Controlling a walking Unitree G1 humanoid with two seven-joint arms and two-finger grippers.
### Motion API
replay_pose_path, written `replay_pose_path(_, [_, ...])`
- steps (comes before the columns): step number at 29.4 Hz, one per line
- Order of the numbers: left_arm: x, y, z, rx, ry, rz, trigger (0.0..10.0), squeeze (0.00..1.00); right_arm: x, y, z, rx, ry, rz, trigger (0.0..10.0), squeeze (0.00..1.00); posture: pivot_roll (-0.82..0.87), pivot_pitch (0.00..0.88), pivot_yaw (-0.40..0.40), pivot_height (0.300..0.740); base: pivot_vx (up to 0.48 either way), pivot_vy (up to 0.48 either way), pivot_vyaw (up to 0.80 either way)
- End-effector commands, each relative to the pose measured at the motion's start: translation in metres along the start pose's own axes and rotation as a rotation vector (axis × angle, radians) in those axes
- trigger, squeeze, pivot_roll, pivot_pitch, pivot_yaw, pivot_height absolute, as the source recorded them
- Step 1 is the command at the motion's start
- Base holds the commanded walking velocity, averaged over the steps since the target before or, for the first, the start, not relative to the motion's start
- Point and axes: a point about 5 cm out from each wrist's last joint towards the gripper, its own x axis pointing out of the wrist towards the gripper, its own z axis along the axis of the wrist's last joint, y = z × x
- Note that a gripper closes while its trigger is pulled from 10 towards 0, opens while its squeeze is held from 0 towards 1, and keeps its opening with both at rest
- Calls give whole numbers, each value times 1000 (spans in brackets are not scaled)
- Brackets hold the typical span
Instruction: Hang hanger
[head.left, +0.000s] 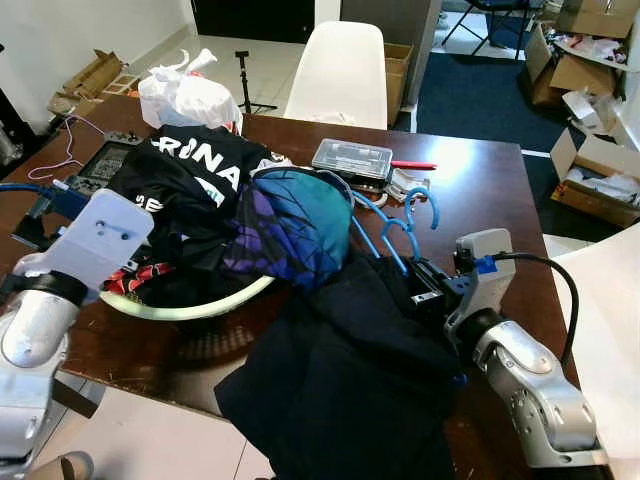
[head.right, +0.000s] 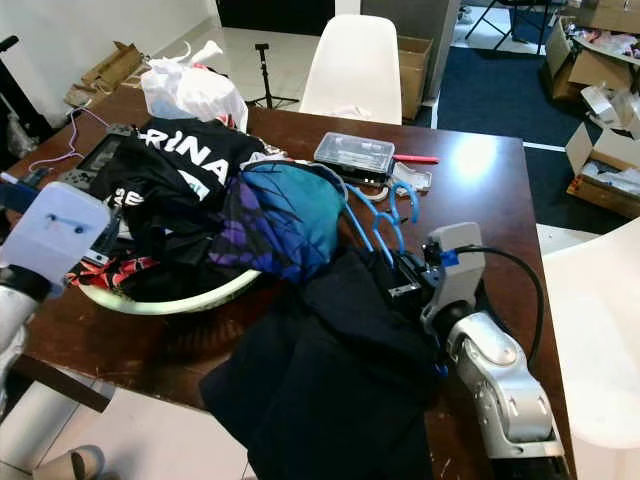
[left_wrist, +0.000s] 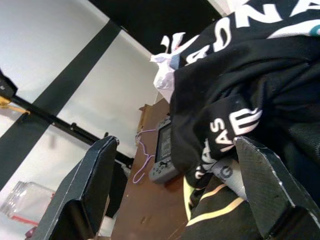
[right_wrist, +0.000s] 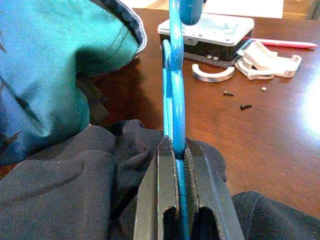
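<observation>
Blue plastic hangers (head.left: 400, 225) are held above the dark wooden table (head.left: 480, 190), their hooks curling up beside a pile of clothes. My right gripper (right_wrist: 175, 165) is shut on the blue hanger (right_wrist: 172, 90), the fingers (right_wrist: 162, 190) pinching its thin bar just above a dark navy garment (head.left: 340, 380). The right arm (head.left: 520, 370) reaches in from the table's near right. My left gripper (left_wrist: 175, 170) is open, held beside a black printed shirt (left_wrist: 235, 75) at the table's left edge, with nothing between its fingers.
A pale green basket rim (head.left: 190, 308) holds black and teal clothing (head.left: 295, 220). A clear plastic case (head.left: 352, 158), a red pen (head.left: 412, 165) and small white parts lie further back. A white chair (head.left: 343, 70) stands behind the table; cardboard boxes (head.left: 590, 170) sit at right.
</observation>
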Motion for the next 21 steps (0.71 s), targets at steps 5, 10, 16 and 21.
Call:
replay_pose_path(5, [10, 7, -26, -61, 36, -112, 10000, 0, 0, 3, -22, 41, 83, 1, 10000, 0, 66, 196, 33, 740, 0, 0, 0])
replay_pose_path(10, [15, 9, -33, -97, 56, -137, 10000, 0, -1, 3, -22, 40, 79, -2, 10000, 0, 57, 195, 38, 740, 0, 0, 0])
replay_pose_path(16, [21, 14, -39, -39, 46, -127, 10000, 0, -1, 2, -21, 42, 69, -11, 10000, 0, 55, 195, 37, 740, 0, 0, 0])
replay_pose_path(21, [27, 18, -35, -34, 3, -113, 10000, 0, -1, 1, -21, 41, 67, -13, 10000, 0, 50, 193, 36, 740, 0, 0, 0])
